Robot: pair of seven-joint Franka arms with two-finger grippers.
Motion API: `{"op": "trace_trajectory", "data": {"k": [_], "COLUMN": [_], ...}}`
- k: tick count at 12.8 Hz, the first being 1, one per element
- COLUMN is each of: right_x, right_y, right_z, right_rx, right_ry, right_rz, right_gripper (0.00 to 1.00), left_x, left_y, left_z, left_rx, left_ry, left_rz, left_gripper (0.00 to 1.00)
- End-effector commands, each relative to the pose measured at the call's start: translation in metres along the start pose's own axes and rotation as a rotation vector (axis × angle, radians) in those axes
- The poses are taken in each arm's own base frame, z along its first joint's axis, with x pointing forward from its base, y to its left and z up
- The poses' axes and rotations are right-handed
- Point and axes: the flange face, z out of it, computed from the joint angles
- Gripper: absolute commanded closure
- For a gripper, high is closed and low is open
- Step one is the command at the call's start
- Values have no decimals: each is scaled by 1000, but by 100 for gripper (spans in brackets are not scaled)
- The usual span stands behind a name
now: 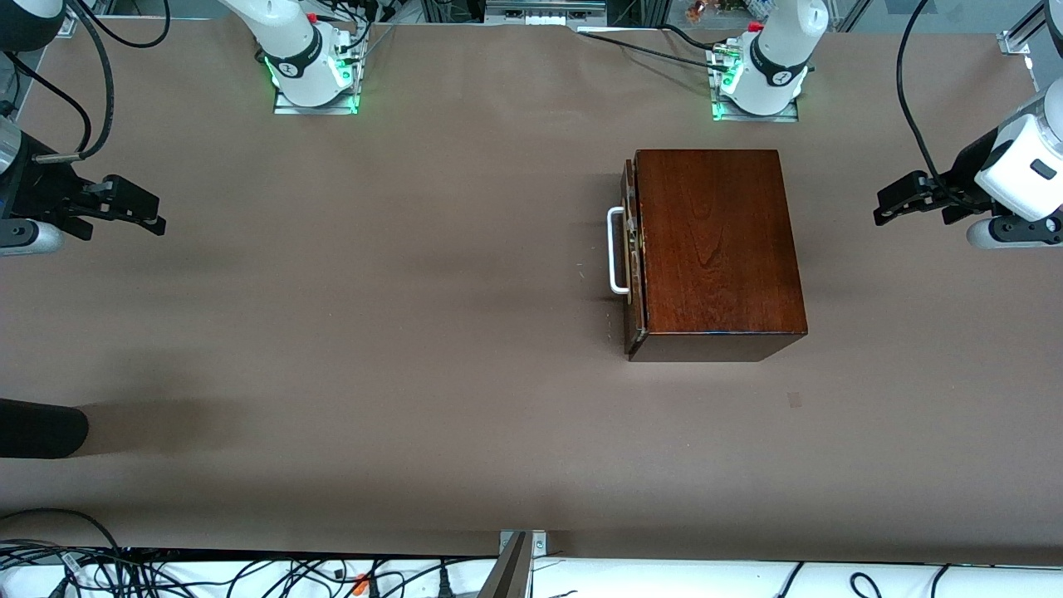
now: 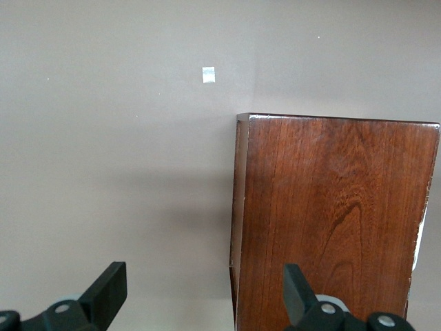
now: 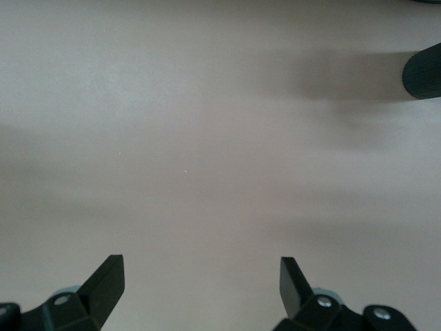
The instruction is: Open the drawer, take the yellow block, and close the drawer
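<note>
1. Wooden box (image 1: 716,249): dark reddish-brown, on the table (image 1: 374,332) toward the left arm's end.
2. Drawer (image 1: 633,249): pushed in, its white handle (image 1: 616,252) facing the right arm's end.
3. Yellow block: not visible.
4. Left gripper (image 1: 893,203): over the table beside the box, jaws released, empty.
5. Right gripper (image 1: 149,214): over bare table, well apart from the box, jaws released, empty.

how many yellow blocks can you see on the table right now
0. No yellow block shows in any view; the drawer of the wooden box is shut, so one may be hidden inside.
</note>
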Motion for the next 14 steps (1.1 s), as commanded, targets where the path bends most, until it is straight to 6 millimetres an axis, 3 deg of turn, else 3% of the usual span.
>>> {"op": "trace_trajectory", "data": {"k": [1,7,9,12,14], "right_x": [-2,-2,-2,-2,-2], "right_y": [1,1,1,1,1], "right_z": [-1,-1,-1,-1,-1], "right_rx": [0,0,0,0,0], "right_ry": [7,7,7,7,7], "right_rz": [3,3,3,3,3], "right_gripper": [0,0,0,0,0], "left_x": [1,-3,-7,-14,-13], "left_y": [-2,1,3,21,60], "left_z": [-7,-4,9,19,37], "left_rx": [-9,-14,-7,0,12], "left_ry": [-4,-38,-124,-185,-215], "left_rz": [16,21,27,69,124], "left_gripper": [0,0,0,0,0]}}
